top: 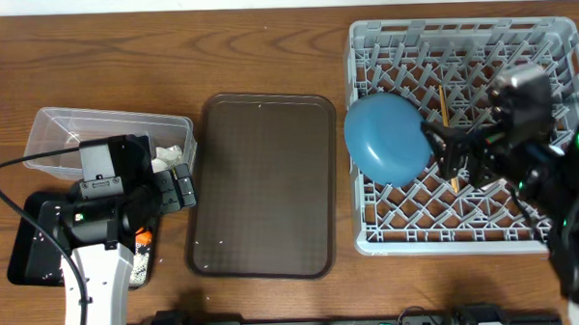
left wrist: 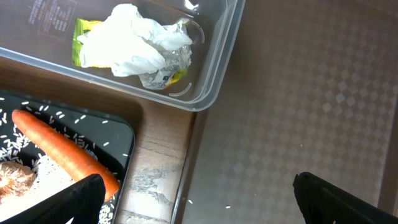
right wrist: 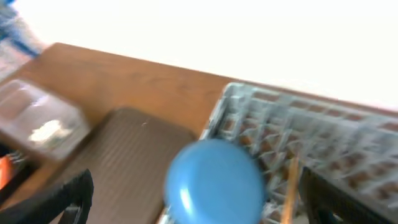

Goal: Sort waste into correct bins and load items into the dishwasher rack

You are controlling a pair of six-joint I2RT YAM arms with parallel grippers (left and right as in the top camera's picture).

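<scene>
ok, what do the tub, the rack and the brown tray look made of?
clear tub: transparent plastic, with see-through walls and a glossy rim.
dishwasher rack: grey moulded plastic by the look, with a matte lattice and pegs.
brown serving tray: probably plastic, matte, with a fine diamond-embossed texture in the left wrist view.

The view is blurred. The hand (right wrist: 196, 190) has its dark fingers (right wrist: 59, 199) spread wide at the lower corners. Between them shows the blue bowl (right wrist: 214, 180), at the rack (right wrist: 311, 121)'s left edge. A chopstick (right wrist: 290, 186) lies in the rack just right of the bowl. Left of the rack is the tray (right wrist: 124, 155), and beyond it the tub (right wrist: 37, 118) on the wooden surface (right wrist: 124, 74).
</scene>
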